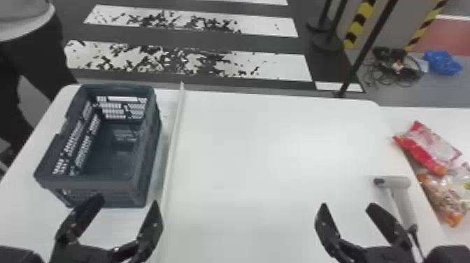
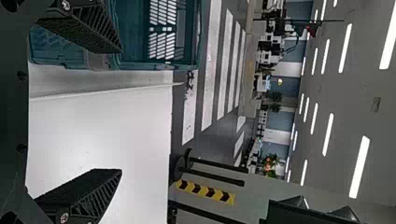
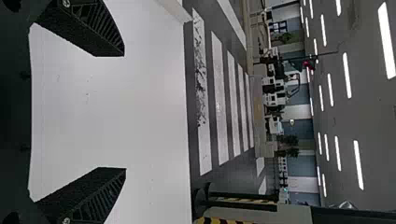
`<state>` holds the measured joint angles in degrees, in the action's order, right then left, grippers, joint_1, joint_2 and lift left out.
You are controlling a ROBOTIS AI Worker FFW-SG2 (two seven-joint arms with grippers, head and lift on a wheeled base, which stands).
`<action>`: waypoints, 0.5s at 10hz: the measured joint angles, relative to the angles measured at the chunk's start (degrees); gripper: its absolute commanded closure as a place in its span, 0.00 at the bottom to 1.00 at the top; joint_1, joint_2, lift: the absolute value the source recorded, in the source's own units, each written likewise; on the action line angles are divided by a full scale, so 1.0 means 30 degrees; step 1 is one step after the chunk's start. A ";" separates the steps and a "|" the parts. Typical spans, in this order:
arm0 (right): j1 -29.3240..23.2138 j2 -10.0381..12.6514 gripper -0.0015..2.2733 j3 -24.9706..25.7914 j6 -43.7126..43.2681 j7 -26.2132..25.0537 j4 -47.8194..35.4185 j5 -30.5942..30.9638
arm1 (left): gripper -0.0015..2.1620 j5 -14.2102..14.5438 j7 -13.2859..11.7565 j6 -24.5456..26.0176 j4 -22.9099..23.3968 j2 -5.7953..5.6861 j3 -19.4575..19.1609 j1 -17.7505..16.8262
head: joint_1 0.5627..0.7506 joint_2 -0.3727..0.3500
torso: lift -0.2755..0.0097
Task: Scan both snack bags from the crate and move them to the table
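In the head view the dark crate (image 1: 94,185) stands at the table's left, with no bag visible inside. Two snack bags lie at the far right: a red and pink one (image 1: 432,148) partly over an orange and clear one (image 1: 446,199). A grey handheld scanner (image 1: 402,196) lies left of them. My left gripper (image 1: 127,203) is open just in front of the crate, and my right gripper (image 1: 344,206) is open left of the scanner. In the left wrist view my left gripper (image 2: 121,109) has the crate (image 2: 133,35) beyond one finger; in the right wrist view my right gripper (image 3: 125,112) holds nothing.
A raised white strip (image 1: 173,150) runs along the white table (image 1: 265,157) beside the crate. Another white surface adjoins at the right, under the bags. Black posts (image 1: 367,45) and cables stand or lie on the floor behind the table.
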<state>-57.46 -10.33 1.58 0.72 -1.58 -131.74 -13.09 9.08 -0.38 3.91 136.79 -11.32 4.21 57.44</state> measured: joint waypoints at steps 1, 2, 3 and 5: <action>-0.0445 -0.0435 0.02 0.0644 -0.0512 -0.0002 0.0212 -0.0913 | 0.04 -0.0346 0.0318 -0.0501 -0.0200 0.0209 0.0306 0.0388 | 0.70 0.32 | 0.66; -0.0671 -0.0715 0.02 0.0985 -0.1050 0.0023 0.0583 -0.1407 | 0.04 -0.1041 0.0813 -0.0644 -0.0377 0.0318 0.0809 0.0469 | 0.70 0.26 | 0.66; -0.0778 -0.0794 0.03 0.1074 -0.1581 0.0101 0.0963 -0.1671 | 0.04 -0.1373 0.0889 -0.0670 -0.0477 0.0340 0.1060 0.0427 | 0.70 0.21 | 0.66; -0.0980 -0.0739 0.03 0.1103 -0.2735 0.0123 0.1498 -0.1914 | 0.04 -0.1415 0.0683 -0.0723 -0.0632 0.0346 0.1130 0.0306 | 0.70 0.17 | 0.66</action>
<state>-60.40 -12.55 4.89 -7.49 -1.21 -127.25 -18.83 4.83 1.67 1.74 134.89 -10.28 7.60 58.35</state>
